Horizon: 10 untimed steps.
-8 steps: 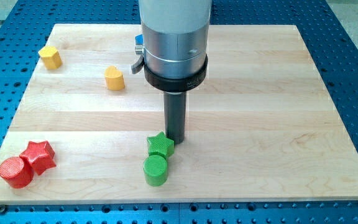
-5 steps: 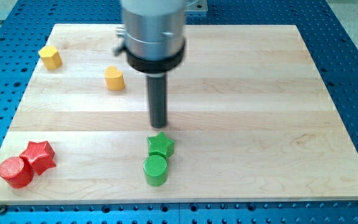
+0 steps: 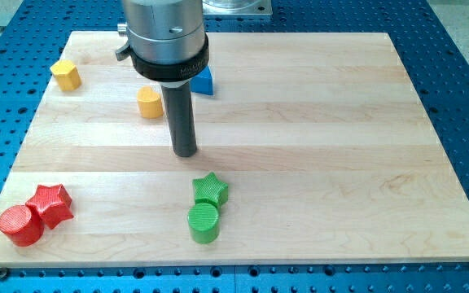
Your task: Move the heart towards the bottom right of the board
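Observation:
The yellow heart (image 3: 149,103) lies in the upper left part of the wooden board (image 3: 340,163). My tip (image 3: 186,153) rests on the board just below and to the right of the heart, a short gap apart from it. The rod's shaft stands right beside the heart's right edge. The green star (image 3: 210,190) lies below the tip, a little to its right.
A green cylinder (image 3: 204,223) touches the green star from below. A red star (image 3: 50,203) and a red cylinder (image 3: 19,225) sit together at the bottom left. A yellow pentagon-like block (image 3: 65,74) is at the top left. A blue block (image 3: 203,81) shows partly behind the rod.
My tip has moved up and to the left, away from the green star and close to the yellow heart. The blue block has come into sight. No block has moved.

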Each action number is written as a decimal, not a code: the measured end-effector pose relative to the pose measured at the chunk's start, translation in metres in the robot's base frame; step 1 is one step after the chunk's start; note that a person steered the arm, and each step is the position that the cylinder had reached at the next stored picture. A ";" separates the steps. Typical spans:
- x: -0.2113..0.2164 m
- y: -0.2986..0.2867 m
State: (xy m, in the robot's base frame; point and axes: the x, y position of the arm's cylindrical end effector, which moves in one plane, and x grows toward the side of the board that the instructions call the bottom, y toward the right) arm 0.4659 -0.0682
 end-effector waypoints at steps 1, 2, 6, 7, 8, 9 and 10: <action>0.000 0.001; -0.001 0.000; -0.008 -0.003; -0.008 0.006; -0.008 0.006; -0.019 0.006; -0.024 0.006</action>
State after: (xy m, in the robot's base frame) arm 0.4419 -0.0620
